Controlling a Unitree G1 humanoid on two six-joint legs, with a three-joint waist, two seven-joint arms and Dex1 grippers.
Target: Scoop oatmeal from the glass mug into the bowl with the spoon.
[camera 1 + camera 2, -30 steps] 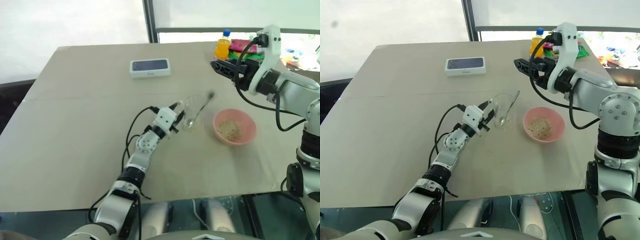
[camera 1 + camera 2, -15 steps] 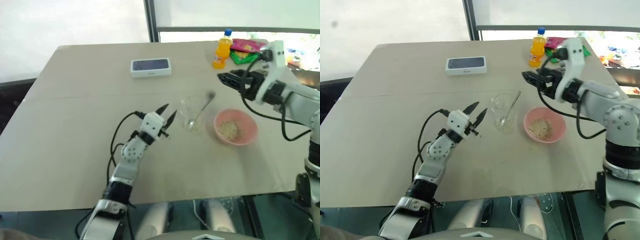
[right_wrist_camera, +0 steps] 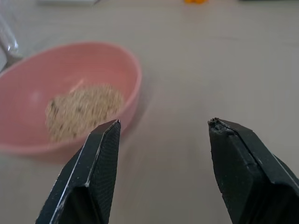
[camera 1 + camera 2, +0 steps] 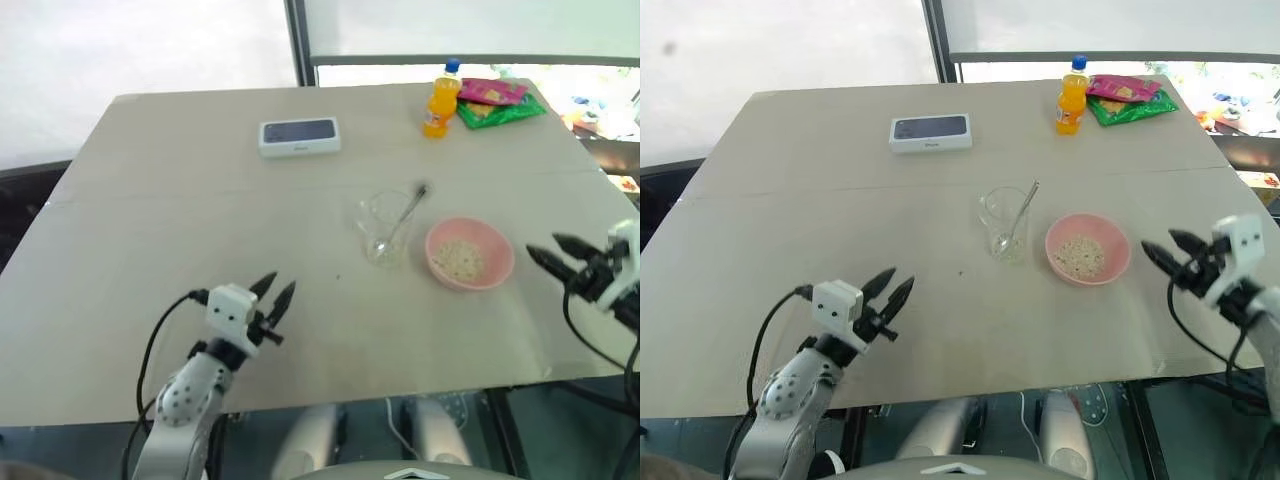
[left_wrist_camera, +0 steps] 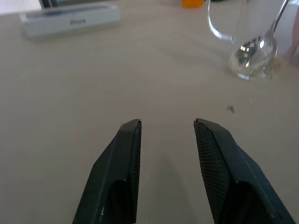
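Two grippers hung low over the near part of the table [image 4: 150, 200], both empty, the left well apart from the dishes and the right close beside the bowl. The left gripper [image 4: 273, 292] sat near the front edge, its two black fingers spread with a clear gap and nothing between them; in the left wrist view the left gripper [image 5: 167, 122] pointed across bare tabletop toward the glass mug [image 5: 245, 39]. The right gripper [image 4: 1160, 247] stood off to the right of the bowl [image 4: 1087, 250], fingers parted wide and holding nothing, and the right wrist view showed the right gripper [image 3: 164, 122] just beside the bowl's [image 3: 126, 74] rim without touching it.

The glass mug [image 4: 386, 226] stood upright near the middle of the table, with the spoon [image 4: 401, 219] leaning inside it, handle up against the rim and its scoop end at the bottom. A few flakes lay around the mug's base. The pink bowl [image 4: 470, 256] sat just to its right, holding the oatmeal [image 4: 461, 259] in a loose heap.

Farther back lay a white box [image 4: 299, 136], an orange drink bottle [image 4: 441, 98], and snack packets [image 4: 498, 100] beside it.
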